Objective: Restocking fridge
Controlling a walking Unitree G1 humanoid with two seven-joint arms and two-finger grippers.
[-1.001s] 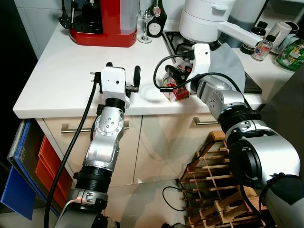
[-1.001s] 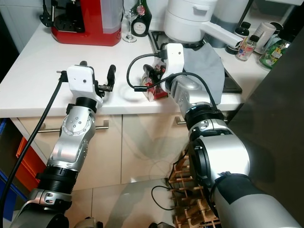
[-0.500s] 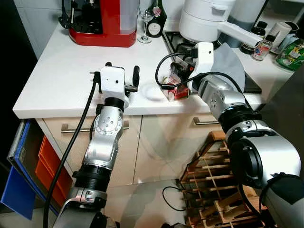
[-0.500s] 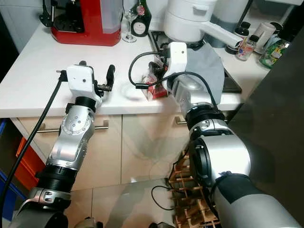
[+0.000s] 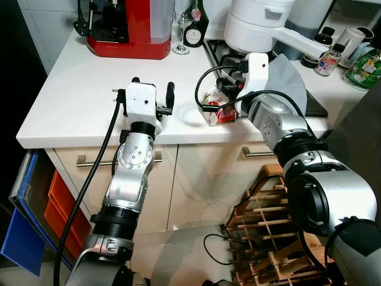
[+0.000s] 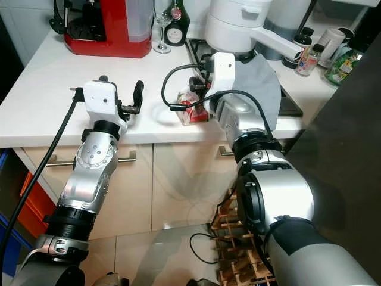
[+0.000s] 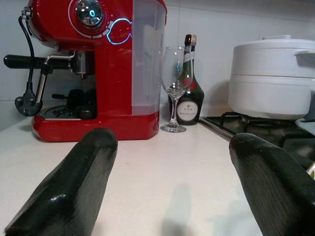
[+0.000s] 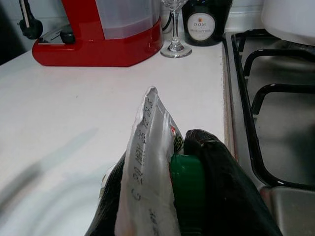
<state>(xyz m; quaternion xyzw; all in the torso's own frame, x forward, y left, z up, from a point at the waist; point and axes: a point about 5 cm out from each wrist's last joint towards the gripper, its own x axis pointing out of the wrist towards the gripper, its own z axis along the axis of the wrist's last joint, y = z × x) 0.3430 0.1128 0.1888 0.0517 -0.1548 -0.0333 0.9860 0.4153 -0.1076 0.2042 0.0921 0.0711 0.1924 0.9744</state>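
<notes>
Legibly, "D.O.M" marks the bottle beyond right pincer.

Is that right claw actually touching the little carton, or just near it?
Touching. The right wrist view shows the right gripper's black fingers pressed against both sides of the carton.

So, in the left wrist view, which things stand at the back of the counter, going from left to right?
Red coffee machine → wine glass → dark bottle → white pot on the stove.
</notes>
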